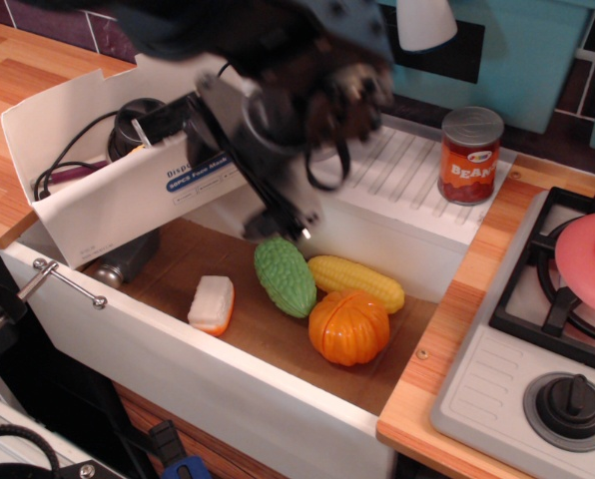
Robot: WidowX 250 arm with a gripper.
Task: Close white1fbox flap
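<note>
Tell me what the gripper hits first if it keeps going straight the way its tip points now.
Probably the green vegetable. The gripper is blurred, but its tip angles down and rightward, ending just above that piece lying in the sink beside the corn. Depth is unclear from this single view.

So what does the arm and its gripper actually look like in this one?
The arm is black and bulky, motion-blurred here. Black cables loop around its wrist housing. The gripper is dark metal, with a long thin black finger carrying small silver screws. No markings are legible.
</note>
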